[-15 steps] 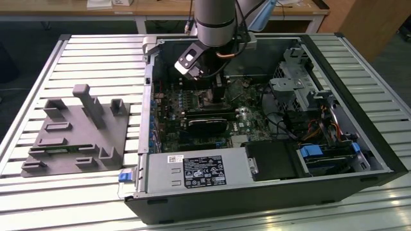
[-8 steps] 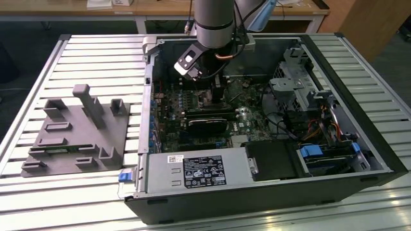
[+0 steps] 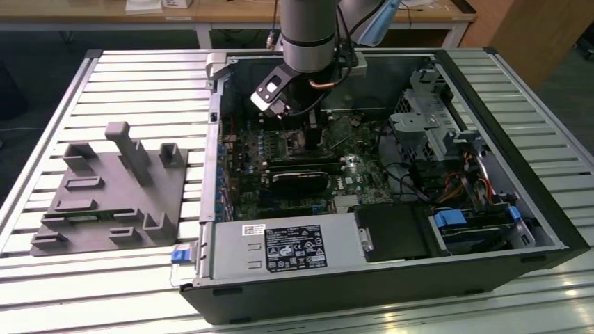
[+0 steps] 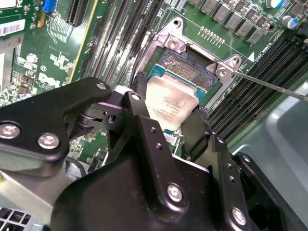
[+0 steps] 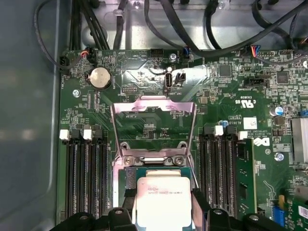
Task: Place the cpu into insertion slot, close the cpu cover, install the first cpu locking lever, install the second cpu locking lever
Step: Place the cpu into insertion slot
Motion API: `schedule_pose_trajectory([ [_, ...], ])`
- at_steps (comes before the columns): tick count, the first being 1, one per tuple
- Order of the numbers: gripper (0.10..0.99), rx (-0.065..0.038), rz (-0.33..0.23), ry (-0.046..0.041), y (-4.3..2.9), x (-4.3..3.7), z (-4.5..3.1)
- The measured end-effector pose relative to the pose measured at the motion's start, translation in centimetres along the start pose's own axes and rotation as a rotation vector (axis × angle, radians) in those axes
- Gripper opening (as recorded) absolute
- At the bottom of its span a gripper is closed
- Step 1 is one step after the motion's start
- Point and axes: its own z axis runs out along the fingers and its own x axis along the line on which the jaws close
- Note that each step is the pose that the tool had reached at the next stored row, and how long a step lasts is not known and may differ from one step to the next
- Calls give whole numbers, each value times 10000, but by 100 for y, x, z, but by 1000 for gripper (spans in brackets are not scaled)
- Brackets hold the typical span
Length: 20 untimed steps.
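Observation:
The cpu (image 5: pixel 162 201), a flat square chip with a pale silvery face, is held by its two opposite edges in my gripper (image 5: pixel 162 195), which is shut on it. In both wrist views it hangs low over the insertion slot (image 4: pixel 188 71), covering part of the slot; I cannot tell whether it touches. The cpu cover (image 5: pixel 154 103) stands swung open behind the slot. A thin locking lever (image 4: pixel 269 84) sticks out beside the socket. In the exterior view my gripper (image 3: pixel 293 120) is down inside the open computer case, over the green motherboard (image 3: pixel 357 170).
Long black memory slots (image 5: pixel 85 173) flank the socket on both sides. A coin battery (image 5: pixel 100 77) and black cables (image 5: pixel 192 29) lie beyond it. The case's metal walls (image 3: pixel 215 139), drive cage (image 3: pixel 436 125) and power supply (image 3: pixel 288 247) hem the board in. A grey fixture (image 3: pixel 111 191) sits outside on the slatted table.

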Motion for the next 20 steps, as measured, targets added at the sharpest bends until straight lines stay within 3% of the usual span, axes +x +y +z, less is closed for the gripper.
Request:
schedule_pose_trajectory([
  [12,537,3,126,-5,-50,25,97],
  [20,537,8,-49,216,-54,26,127],
])
